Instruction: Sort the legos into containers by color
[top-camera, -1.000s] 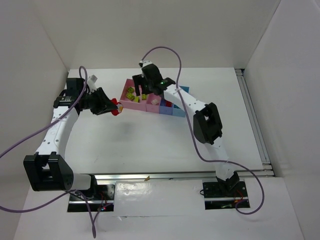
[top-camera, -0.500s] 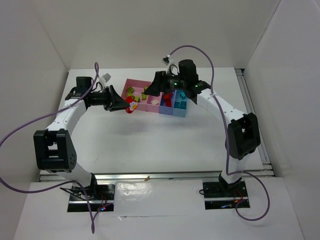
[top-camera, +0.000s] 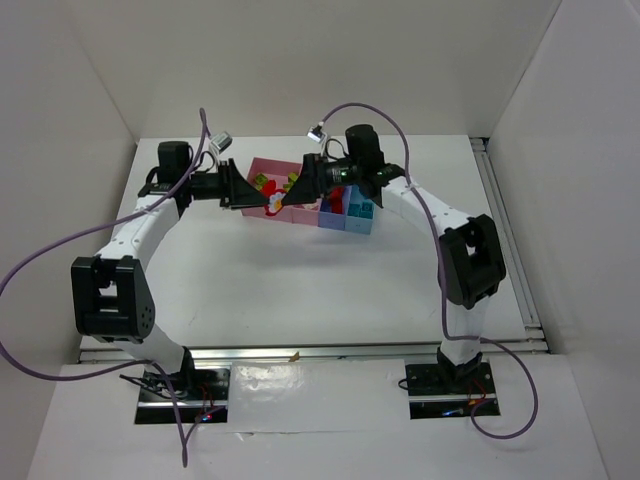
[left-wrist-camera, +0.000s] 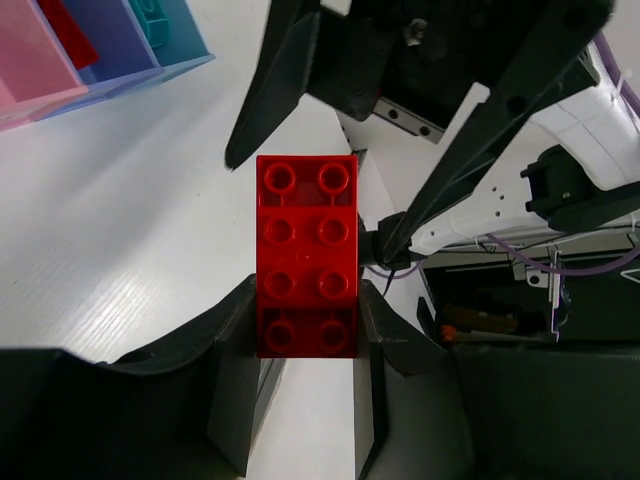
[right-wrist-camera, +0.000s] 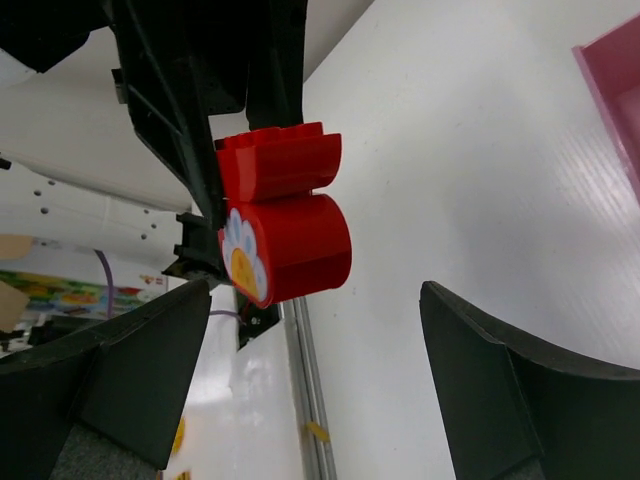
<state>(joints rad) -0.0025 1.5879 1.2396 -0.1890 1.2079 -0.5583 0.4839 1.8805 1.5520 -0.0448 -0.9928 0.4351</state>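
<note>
My left gripper had its jaws clamped on a red lego, studs facing my wrist camera, over the bench. My right gripper faced that lego from just beside it, jaws wide apart. At 11 o'clock in my left wrist view stood the containers: a pink bin, a periwinkle bin holding a red brick, and a light blue bin holding a cyan brick. From above, lime green legos lay in the end pink bin, at the row's 9 o'clock end.
</note>
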